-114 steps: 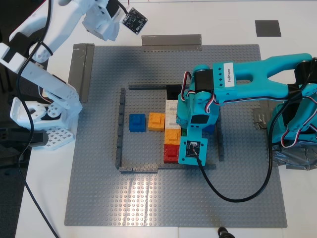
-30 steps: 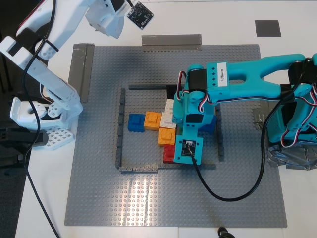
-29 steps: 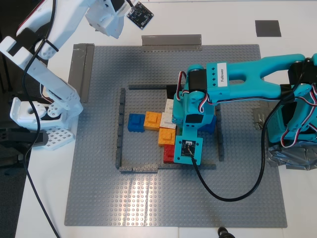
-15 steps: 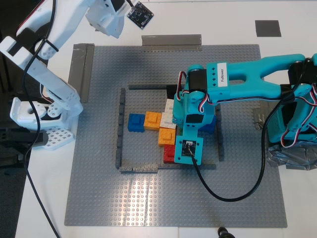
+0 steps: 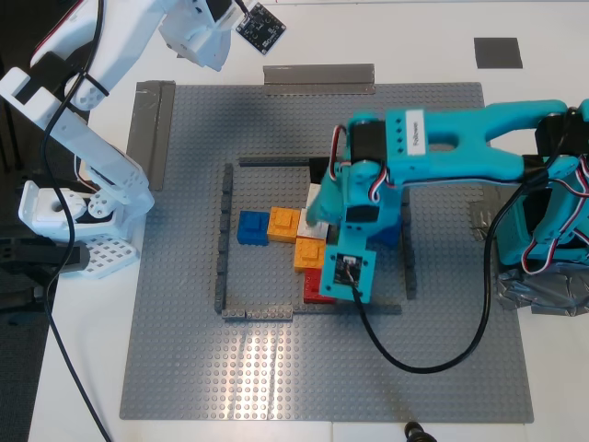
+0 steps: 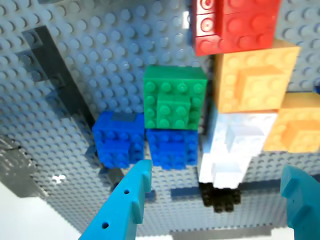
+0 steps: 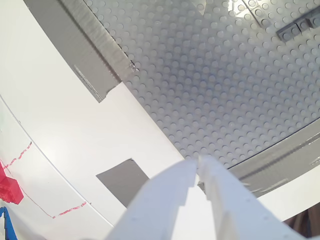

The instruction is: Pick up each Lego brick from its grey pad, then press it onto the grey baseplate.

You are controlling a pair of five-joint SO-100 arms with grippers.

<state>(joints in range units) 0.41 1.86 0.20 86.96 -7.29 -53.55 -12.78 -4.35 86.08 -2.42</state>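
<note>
The green brick (image 6: pixel 175 97) sits on the grey baseplate (image 6: pixel 100 50) beside two blue bricks, free of any jaw. In the exterior view my first arm hides it. The black brick (image 6: pixel 220 197) lies by the white brick; part of it shows in the exterior view (image 5: pixel 321 169). My first gripper (image 6: pixel 216 172), teal, hangs open and empty over this cluster (image 5: pixel 324 198). My second gripper (image 7: pixel 197 165), white, is shut and empty above a bare grey pad (image 7: pixel 122 182), off the baseplate's far corner (image 5: pixel 210 51). Another bare pad (image 5: pixel 498 52) lies at the exterior view's top right.
Inside the thin dark wall (image 5: pixel 221 239) stand a blue brick (image 5: pixel 250 227), orange bricks (image 5: pixel 283 224), a white brick (image 6: pixel 230 145) and a red brick (image 6: pixel 235 25). Grey tape strips (image 5: pixel 318 77) hold the baseplate's edges (image 5: pixel 276 368). A black cable trails from my first wrist (image 5: pixel 433 359).
My first arm has risen slightly and shifted toward the exterior view's top. Since 3.8 s ago the blue and orange bricks slid a little left. My second arm has stayed still over the last second.
</note>
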